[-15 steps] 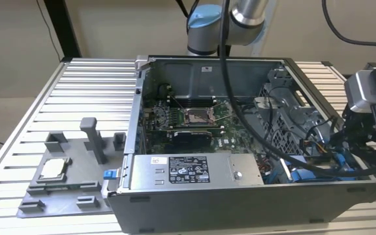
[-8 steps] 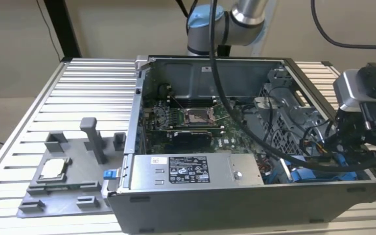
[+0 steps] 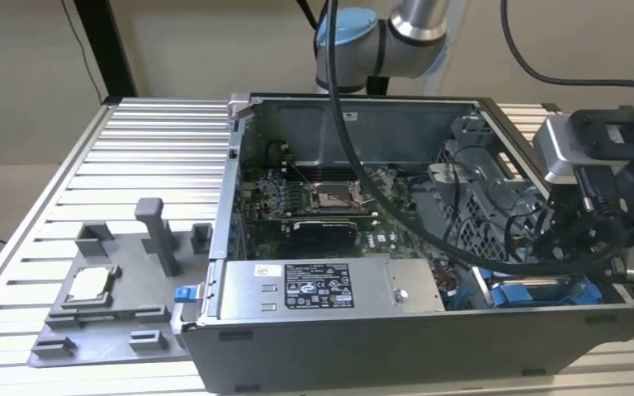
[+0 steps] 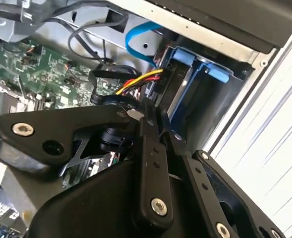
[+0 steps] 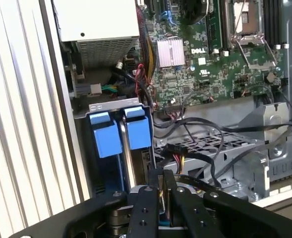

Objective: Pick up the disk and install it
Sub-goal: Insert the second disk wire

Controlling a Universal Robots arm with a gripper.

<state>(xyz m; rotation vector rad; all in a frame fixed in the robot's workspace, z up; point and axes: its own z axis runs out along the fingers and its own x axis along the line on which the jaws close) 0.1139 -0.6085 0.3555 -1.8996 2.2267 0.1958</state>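
Observation:
The disk (image 5: 129,163) stands on edge in the drive bay at the case's front corner, blue frame tabs (image 5: 137,130) up and its metal body mostly hidden. In the exterior view the disk's blue frame (image 3: 543,293) shows low on the right of the open computer case (image 3: 405,346). My gripper (image 5: 158,177) hovers just above the bay beside the tabs, fingers pressed together with nothing seen between them. The second wrist view has the gripper (image 4: 155,115) close to the blue frame (image 4: 205,69) and its power cable.
Black, yellow and blue cables (image 4: 136,82) crowd the bay. A power supply box (image 3: 323,289) lies along the case front beside the motherboard (image 5: 210,59). On the exterior view's left, a grey fixture (image 3: 130,330) carries a small silver chip (image 3: 88,285).

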